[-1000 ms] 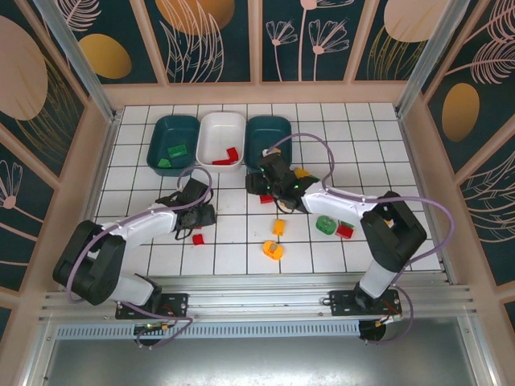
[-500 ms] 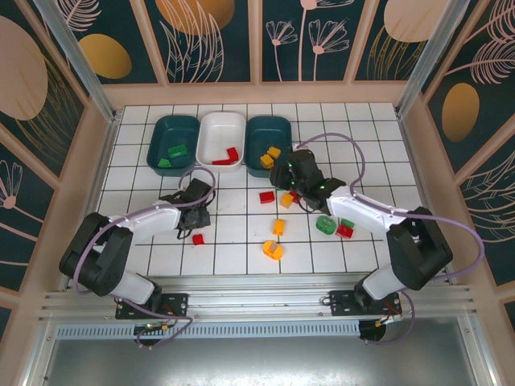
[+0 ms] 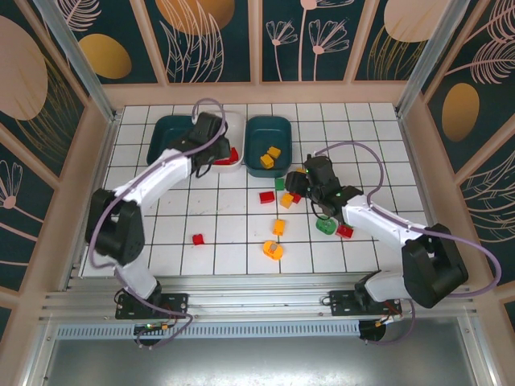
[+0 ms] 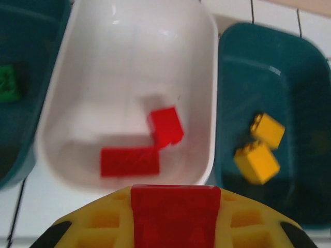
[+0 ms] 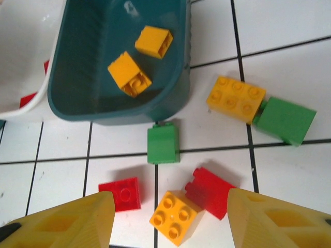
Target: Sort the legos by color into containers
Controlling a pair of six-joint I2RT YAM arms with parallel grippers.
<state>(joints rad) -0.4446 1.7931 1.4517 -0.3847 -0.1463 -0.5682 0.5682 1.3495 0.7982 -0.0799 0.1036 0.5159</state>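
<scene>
The left gripper (image 3: 211,151) hangs over the white tub (image 4: 129,62), and its yellow fingers (image 4: 93,230) are clamped on a red brick (image 4: 176,209). Two more red bricks lie in that tub, touching at a corner: a small one (image 4: 165,125) and a long one (image 4: 129,161) at its 7 o'clock.

The three tubs stand in a row at the 12 o'clock side of the white tiled tabletop (image 3: 161,241). A teal tub (image 3: 167,129) stands at the white one's 9 o'clock and holds a green brick (image 4: 8,82). The other teal tub (image 5: 83,67) stands at its 3 o'clock and holds two yellow bricks (image 5: 154,41) (image 5: 129,74).

The right gripper (image 5: 168,206) hovers over a cluster of loose bricks at 5 o'clock from that tub, its fingers (image 5: 67,219) wide apart and holding nothing. In the right wrist view a green block (image 5: 163,144) lies just at 6 o'clock from the tub wall. Below it are a small red block (image 5: 120,195), an orange four-stud block (image 5: 176,217) and a red piece (image 5: 209,192) touching the orange one. At 2 o'clock from these, a yellow six-stud brick (image 5: 236,98) touches a green slab (image 5: 284,120).

Nearer the arm bases, the top view shows more loose pieces:
- a lone red one (image 3: 198,239) at 8 o'clock
- a yellow one (image 3: 278,227)
- a yellow ring (image 3: 273,250)
- a green ring (image 3: 326,225) beside a red bit (image 3: 345,232)
</scene>
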